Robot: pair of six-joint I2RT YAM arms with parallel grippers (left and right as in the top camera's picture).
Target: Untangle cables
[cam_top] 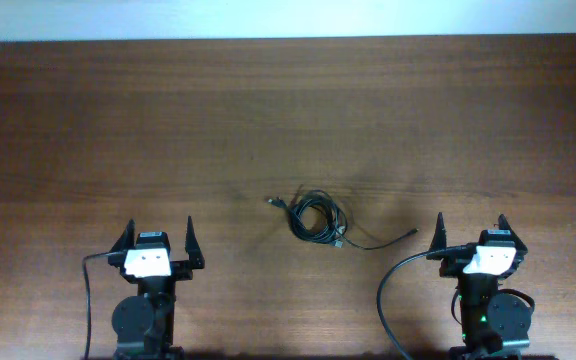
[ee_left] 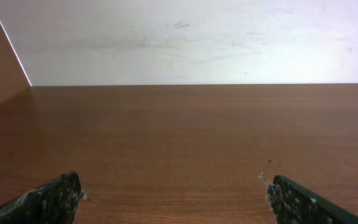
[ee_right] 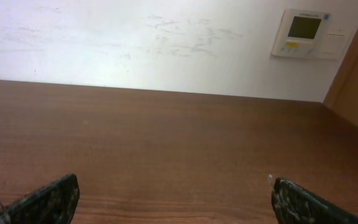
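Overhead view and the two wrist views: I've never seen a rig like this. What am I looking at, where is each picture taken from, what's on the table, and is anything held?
The overhead picture looks straight down on a wooden table. At its near edge stand two small robot arms, each ending in a two-finger gripper: the left gripper and the right gripper. The other two pictures come from cameras on the wrists, looking forward across the table toward a pale wall. The dark shapes in their bottom corners are each gripper's own fingers. The right wrist view also shows a wall control panel. Between the arms, a little ahead of them, lies a small tangle of thin black cables with loose ends sticking out. Both grippers are open and hold nothing, and neither touches the cables.
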